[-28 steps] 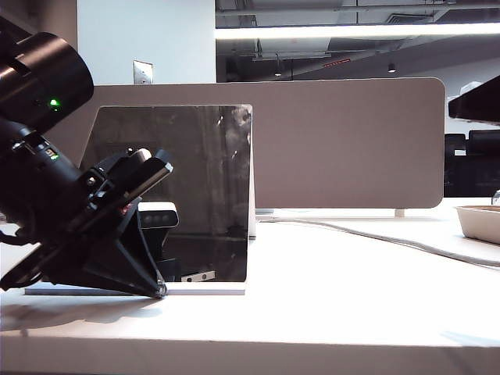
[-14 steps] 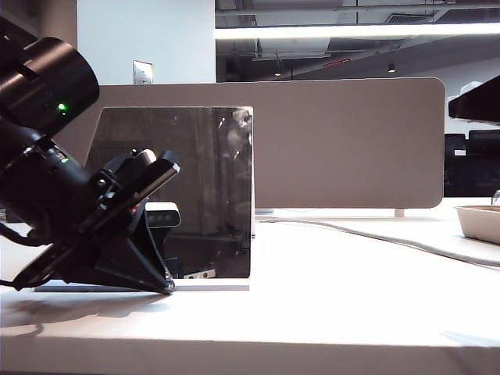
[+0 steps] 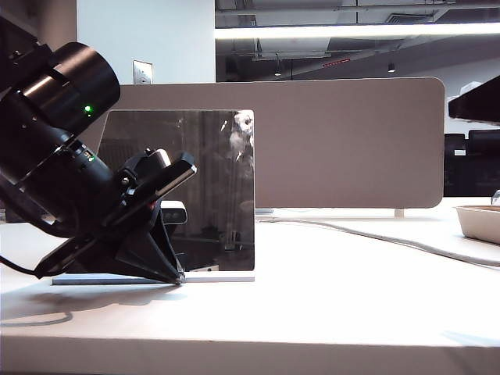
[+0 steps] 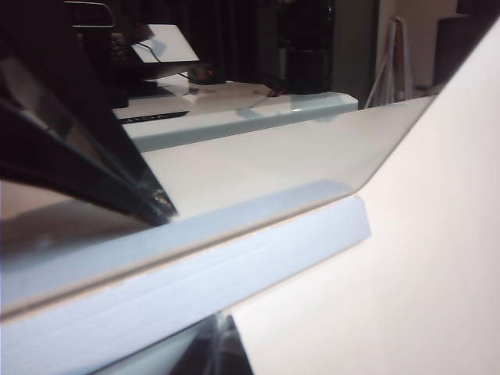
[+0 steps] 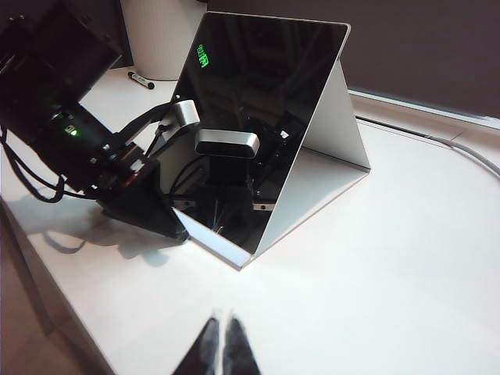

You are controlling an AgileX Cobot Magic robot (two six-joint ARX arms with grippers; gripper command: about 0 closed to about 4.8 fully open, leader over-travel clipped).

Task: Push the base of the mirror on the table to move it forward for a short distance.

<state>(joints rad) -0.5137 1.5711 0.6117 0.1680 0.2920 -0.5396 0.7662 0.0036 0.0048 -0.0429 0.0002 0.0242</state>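
The mirror point(image 3: 207, 187) is a dark glossy square leaning on a white stand on the table point(image 3: 351, 297). Its base point(image 3: 223, 276) is a thin white slab along the bottom edge. My left gripper point(image 3: 179, 277) is shut, and its joined tips press against the base's front edge near the middle. In the left wrist view the base point(image 4: 195, 273) runs diagonally across the lower left with the left gripper point(image 4: 223, 322) touching it. The right wrist view shows the mirror point(image 5: 250, 117), the left gripper point(image 5: 176, 231) at the base point(image 5: 226, 251), and my right gripper point(image 5: 221, 322) shut, hovering over bare table short of the mirror.
A broad grey-brown divider panel point(image 3: 351, 141) stands behind the mirror. A grey cable point(image 3: 375, 234) runs across the table to the right. A white tray point(image 3: 478, 220) sits at the far right. A marker point(image 5: 142, 78) lies beyond the left arm.
The left gripper has slid away from the exterior camera and slightly right, pushing the base. The mirror has moved back with it across the table.
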